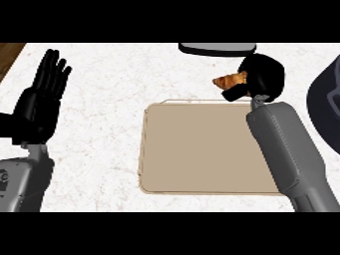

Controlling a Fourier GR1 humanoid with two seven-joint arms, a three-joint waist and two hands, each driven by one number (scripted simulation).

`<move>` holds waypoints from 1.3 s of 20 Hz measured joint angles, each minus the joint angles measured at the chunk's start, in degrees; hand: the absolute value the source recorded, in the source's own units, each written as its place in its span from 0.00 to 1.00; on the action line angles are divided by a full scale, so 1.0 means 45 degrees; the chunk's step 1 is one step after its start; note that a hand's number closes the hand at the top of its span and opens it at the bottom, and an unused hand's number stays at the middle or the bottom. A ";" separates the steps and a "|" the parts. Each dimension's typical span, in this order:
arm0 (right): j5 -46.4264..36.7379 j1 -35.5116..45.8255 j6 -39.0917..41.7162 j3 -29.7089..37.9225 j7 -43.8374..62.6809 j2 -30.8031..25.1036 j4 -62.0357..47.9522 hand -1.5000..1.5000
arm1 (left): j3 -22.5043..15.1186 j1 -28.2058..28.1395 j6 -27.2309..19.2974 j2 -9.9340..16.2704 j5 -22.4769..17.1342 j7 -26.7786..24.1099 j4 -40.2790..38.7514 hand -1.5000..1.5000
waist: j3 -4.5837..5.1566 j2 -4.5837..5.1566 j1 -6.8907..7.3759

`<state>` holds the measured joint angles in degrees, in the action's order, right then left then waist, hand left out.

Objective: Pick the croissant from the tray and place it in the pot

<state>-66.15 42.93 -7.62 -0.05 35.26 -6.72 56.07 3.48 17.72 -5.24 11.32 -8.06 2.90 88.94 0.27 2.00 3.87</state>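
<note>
While the left hand rests open, the right hand grips the croissant above the tray.

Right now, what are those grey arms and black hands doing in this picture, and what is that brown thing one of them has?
You are looking down from the robot's head at a white speckled kitchen counter. The grey tubes are its forearms, each ending in a black robot hand. The left robot hand rests open at the left, fingers up, holding nothing. The right robot hand is curled round a small golden-brown croissant, held just past the far edge of a flat beige square tray. At the right edge sits a big dark grey pot, where the croissant should go. A dark object at the top is cut off, so I cannot tell what it is.
</note>
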 measured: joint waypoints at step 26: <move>-0.6763 0.3956 -0.1660 0.2929 0.6548 -0.3127 -0.4025 1.00 | 0.0263 -0.0220 -0.0276 -0.0048 0.0186 0.0004 -0.0197 0.50 | -0.0056 -0.0379 -0.0648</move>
<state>-96.58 60.73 -15.09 13.13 64.72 -20.79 37.96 4.67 16.73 -6.48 11.11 -7.23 2.92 88.05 0.01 0.29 0.96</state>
